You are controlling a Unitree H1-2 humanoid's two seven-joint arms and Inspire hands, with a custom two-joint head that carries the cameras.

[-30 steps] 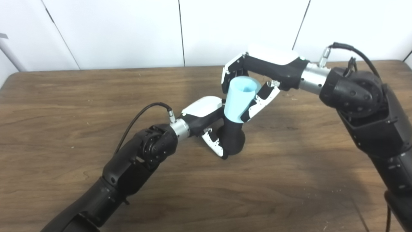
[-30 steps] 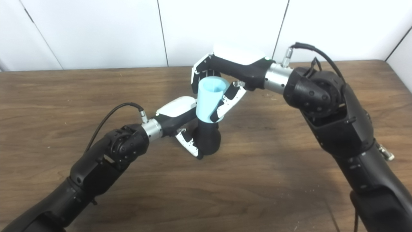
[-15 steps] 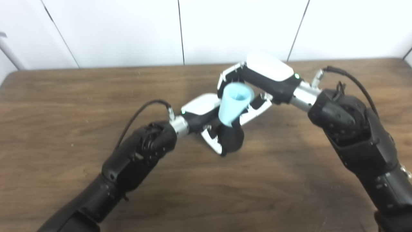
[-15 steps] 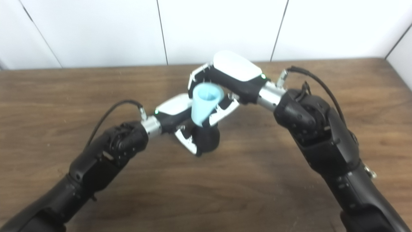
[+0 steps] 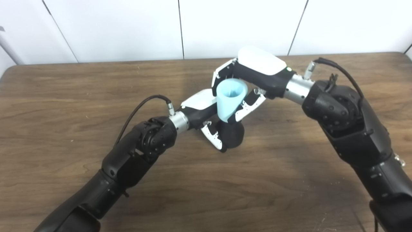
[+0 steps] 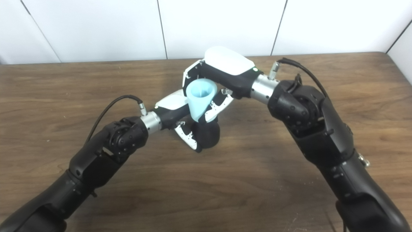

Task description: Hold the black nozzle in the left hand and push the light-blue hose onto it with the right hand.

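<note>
Centre frame, your left hand (image 5: 206,111) grips the nozzle (image 5: 232,136) on the table (image 5: 64,96); your right hand (image 5: 249,75) clasps the hose (image 5: 229,100), seated tilted on it. Push off-axis and it may jam or twist the nozzle loose.

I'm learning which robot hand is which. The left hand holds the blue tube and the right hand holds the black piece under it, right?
Swapped. In the left eye view the right hand grips the light-blue hose, and the left hand holds the black nozzle under it.
</note>
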